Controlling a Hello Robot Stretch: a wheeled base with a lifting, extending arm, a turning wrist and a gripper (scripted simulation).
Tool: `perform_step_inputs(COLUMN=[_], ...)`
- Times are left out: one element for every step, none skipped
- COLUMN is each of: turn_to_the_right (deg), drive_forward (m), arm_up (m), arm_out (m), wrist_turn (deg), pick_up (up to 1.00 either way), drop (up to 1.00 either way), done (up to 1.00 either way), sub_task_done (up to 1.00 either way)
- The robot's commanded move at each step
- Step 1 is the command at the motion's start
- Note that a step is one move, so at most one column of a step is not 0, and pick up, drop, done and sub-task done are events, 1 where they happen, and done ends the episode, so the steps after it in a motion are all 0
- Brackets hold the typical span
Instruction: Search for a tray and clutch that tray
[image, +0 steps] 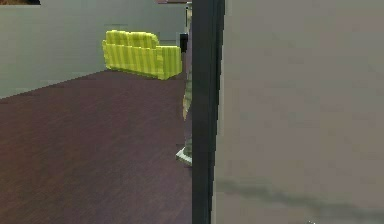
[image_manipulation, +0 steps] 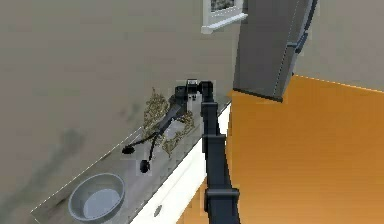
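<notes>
One straw-coloured tangle (image_manipulation: 165, 122) lies on the tabletop (image_manipulation: 105, 165), close against the back wall (image_manipulation: 80, 80); whether it is the tray cannot be told. Its long axis slants across the tabletop, from upper left to lower right in the arm side view, not in line with the back wall. Which end leads cannot be told.

The arm (image_manipulation: 215, 170) rises from the bottom edge to the tangle's right side. From there the pincer (image_manipulation: 139, 157) reaches left across it, with thin fingers (image_manipulation: 150, 133) ending near its left side. With the tangle lying right at it on the tabletop, I cannot tell whether the pincer grips anything.

A round grey basin (image_manipulation: 100, 177) sits in the tabletop farther left, apart from the fingertips. That view also takes in a grey fridge (image_manipulation: 270, 45), a white frame (image_manipulation: 222, 12) up on the back wall and orange floor (image_manipulation: 310, 150).

The forward view gives other things: dark floor (image: 90, 140), a yellow sofa (image: 140, 52) far off, a dark upright post (image: 205, 110) and a grey wall (image: 300, 100) right of it.
</notes>
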Motion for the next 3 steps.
perform_step_inputs(turn_to_the_right=[0.0,0.0,0.0], drive_forward=[0.00,0.00,0.00], arm_up=[0.00,0.00,0.00], arm_out=[0.00,0.00,0.00], wrist_turn=[45.0,45.0,18.0], pick_up=[0.00,0.00,0.00], drop=[0.00,0.00,0.00], done=[0.00,0.00,0.00], sub_task_done=[0.00,0.00,0.00])
